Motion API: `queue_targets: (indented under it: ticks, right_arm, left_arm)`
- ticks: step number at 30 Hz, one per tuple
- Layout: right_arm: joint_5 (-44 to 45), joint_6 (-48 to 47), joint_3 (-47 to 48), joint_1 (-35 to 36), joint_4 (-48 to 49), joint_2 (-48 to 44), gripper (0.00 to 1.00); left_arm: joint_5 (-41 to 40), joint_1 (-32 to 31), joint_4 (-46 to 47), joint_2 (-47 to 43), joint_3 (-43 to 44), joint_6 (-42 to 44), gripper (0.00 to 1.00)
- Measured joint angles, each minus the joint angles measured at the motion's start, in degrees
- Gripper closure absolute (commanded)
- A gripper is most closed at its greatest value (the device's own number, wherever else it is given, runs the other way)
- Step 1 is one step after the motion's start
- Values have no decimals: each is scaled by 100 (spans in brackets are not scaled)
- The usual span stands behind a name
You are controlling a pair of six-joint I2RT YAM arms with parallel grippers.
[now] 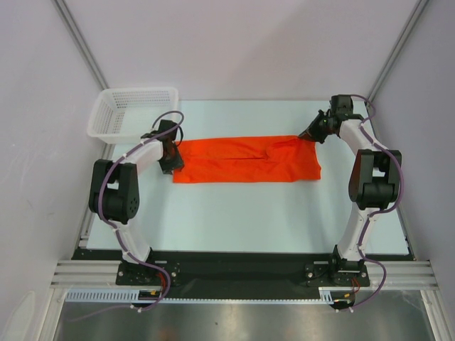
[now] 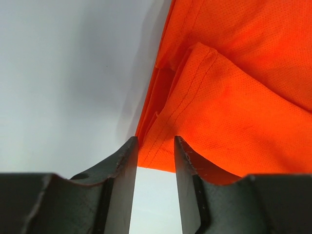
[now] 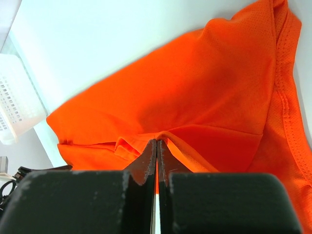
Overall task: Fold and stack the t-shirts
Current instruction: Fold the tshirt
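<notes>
One bright orange-red t-shirt (image 1: pixel 242 162) lies on the white table as a long flat band running left to right. My left gripper (image 1: pixel 170 162) is at the band's left end. In the left wrist view the left gripper (image 2: pixel 155 141) is open, and a stitched hem corner of the t-shirt (image 2: pixel 234 112) lies just at its fingertips, with bare table between the fingers. My right gripper (image 1: pixel 311 133) is at the band's far right corner. The right wrist view shows the right gripper (image 3: pixel 157 141) shut on a raised fold of the t-shirt (image 3: pixel 195 87).
A white mesh basket (image 1: pixel 131 114) stands at the table's far left corner, close behind the left arm; its edge also shows in the right wrist view as the basket (image 3: pixel 14 97). Metal frame posts and grey walls enclose the table (image 1: pixel 234 213).
</notes>
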Motion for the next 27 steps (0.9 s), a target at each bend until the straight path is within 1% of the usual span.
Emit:
queue_targets:
  ticks: [8,10,11,12,17,18,23,27]
  right_arm:
    - [-37,0,0,0,0,0,100]
    - [-46,0,0,0,0,0,100]
    - [-57,0,0,0,0,0,100]
    - [-61,0,0,0,0,0,100]
    - [-57,-22,0,-7,-24,0,100]
    - [-57,-26,0,-11,-33,0,100]
    - [-33,-31,0,-26,-63,0,100]
    - [-35,-31,0,-31,-66,0,100]
  left_arm:
    - [109,76,107,127,-9,35,66]
    - [127,79,111,166,-11,33,72]
    - [142,79,116,175,-13,28,79]
    - [146,79,116,175,-15,28,83]
    - [144,79,208,138,-177,15,94]
    - [146,79,221,107,-251,7,99]
    - [162,79,229,-155,-638,-175,99]
    - [188,79,223,-332,-868,-289,97]
